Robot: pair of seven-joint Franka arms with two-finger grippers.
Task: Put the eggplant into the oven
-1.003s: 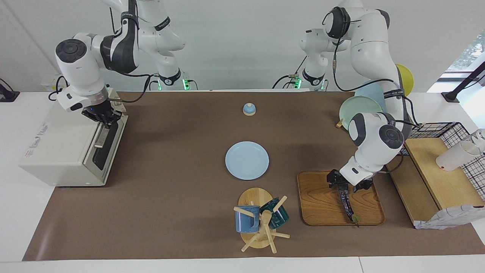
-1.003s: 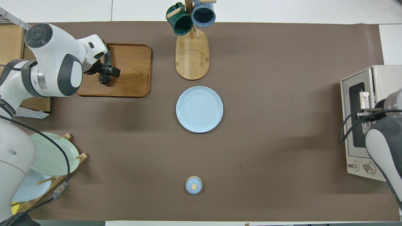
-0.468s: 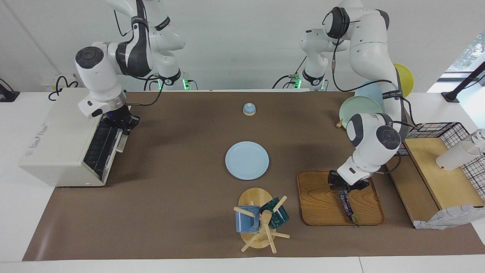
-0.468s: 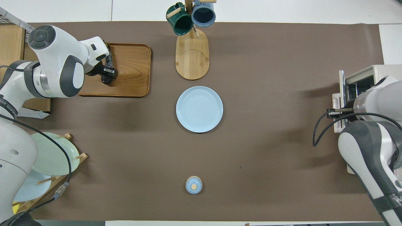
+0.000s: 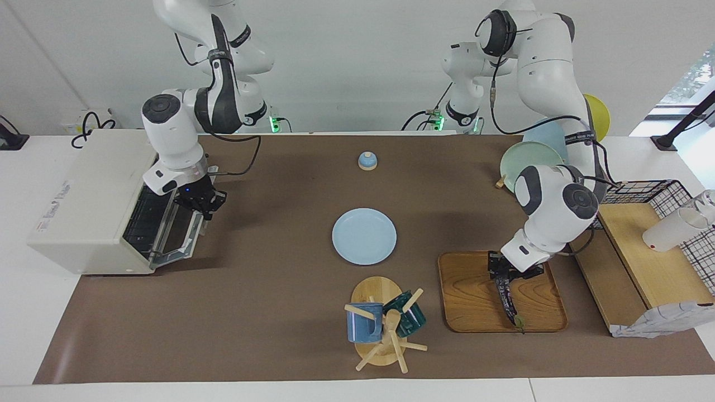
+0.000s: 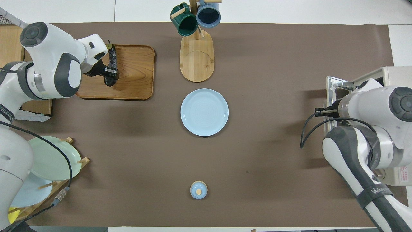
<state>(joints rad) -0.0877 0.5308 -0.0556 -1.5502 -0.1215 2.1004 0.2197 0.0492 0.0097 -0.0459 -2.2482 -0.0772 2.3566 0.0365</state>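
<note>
The dark purple eggplant lies on a wooden tray toward the left arm's end of the table, with its green stem tip at the tray's edge farther from the robots. My left gripper is shut on the eggplant's other end; the overhead view shows this gripper over the tray. The off-white oven stands at the right arm's end. Its glass door hangs partly open, and my right gripper is shut at the door's handle. In the overhead view the right arm hides much of the oven.
A light blue plate lies mid-table, with a mug tree holding two mugs farther from the robots. A small blue knobbed lid sits nearer to them. A plate rack and a wire-and-wood rack stand beside the tray.
My right gripper has pulled the oven door from shut to partly open, swinging out toward the table's middle. My left gripper has closed on the eggplant's end.
</note>
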